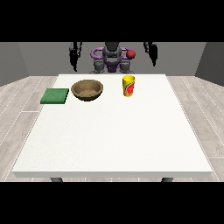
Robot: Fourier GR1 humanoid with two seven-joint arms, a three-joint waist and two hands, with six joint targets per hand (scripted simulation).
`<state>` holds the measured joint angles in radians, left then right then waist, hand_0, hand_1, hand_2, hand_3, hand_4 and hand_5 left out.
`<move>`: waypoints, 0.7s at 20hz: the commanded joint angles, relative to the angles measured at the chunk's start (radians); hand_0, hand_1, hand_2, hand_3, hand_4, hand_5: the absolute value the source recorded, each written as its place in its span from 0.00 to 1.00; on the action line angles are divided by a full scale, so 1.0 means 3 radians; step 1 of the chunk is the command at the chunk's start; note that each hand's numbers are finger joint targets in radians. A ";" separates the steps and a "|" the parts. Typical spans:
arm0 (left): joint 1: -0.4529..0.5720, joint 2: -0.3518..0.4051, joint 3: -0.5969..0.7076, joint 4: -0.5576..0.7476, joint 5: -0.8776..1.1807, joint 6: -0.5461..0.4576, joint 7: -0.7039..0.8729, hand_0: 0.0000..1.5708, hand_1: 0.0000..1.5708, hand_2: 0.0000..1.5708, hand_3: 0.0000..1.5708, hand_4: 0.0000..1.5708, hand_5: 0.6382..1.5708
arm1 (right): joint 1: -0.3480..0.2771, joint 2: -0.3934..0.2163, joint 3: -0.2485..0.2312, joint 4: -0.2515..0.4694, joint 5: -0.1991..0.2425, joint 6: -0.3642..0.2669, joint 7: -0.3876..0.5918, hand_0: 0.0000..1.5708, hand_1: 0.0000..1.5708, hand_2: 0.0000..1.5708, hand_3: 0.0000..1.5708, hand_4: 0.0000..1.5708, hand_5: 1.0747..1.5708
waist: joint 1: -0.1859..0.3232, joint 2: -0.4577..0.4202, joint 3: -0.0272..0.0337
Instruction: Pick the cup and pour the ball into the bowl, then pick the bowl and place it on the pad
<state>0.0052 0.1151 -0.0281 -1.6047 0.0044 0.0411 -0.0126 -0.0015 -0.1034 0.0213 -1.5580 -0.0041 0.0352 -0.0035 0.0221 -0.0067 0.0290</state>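
Upright on table (109, 140): cup (128, 85) beside bowl (87, 90), pad (55, 96) further left; both hands (75, 54) (152, 51) raised, fingers unreadable.

Big white table (109, 135) in front of me, sitting on dark legs (55, 179) that just peek out under the near edge. Light wood-plank floor (199, 122) all around it, and plain grey walls (43, 59) at the back.
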 commanded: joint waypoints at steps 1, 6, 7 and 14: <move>-0.0016 0.0082 0.0021 -0.0190 0.0012 -0.0022 0.0126 0.00 0.00 0.00 0.00 0.00 0.99 | -0.0032 -0.0056 -0.0013 -0.0196 -0.0017 0.0007 0.0120 0.00 0.00 0.00 0.00 0.00 1.00 | 0.0003 -0.0497 -0.0059; -0.0057 0.0134 0.0015 -0.0346 0.0059 -0.0056 0.0372 0.00 0.00 0.00 0.00 0.00 0.99 | -0.0061 -0.0149 -0.0083 -0.0363 -0.0038 -0.0013 0.0351 0.00 0.00 0.00 0.00 0.00 1.00 | -0.0077 -0.0915 -0.0086; -0.0332 -0.0089 0.0227 -0.0408 0.0464 0.0054 0.0694 0.00 0.00 0.00 0.00 0.00 0.99 | 0.0055 -0.0311 -0.0436 -0.0310 -0.0584 0.0357 0.0226 0.00 0.00 0.00 0.00 0.00 1.00 | -0.0272 -0.0699 -0.0090; -0.0259 -0.0054 0.0362 -0.0458 0.0470 -0.0010 0.0266 0.00 0.00 0.00 0.00 0.00 0.97 | -0.0042 -0.0559 -0.0889 -0.0287 -0.0892 0.0621 0.0090 0.00 0.00 0.00 0.00 0.00 1.00 | -0.0162 -0.0235 -0.0097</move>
<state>-0.0737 0.1227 0.0631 -1.7511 0.1398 0.0351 0.1450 0.0059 -0.2486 -0.1873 -1.6528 -0.2291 0.1865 0.0617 -0.0304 -0.1490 0.0018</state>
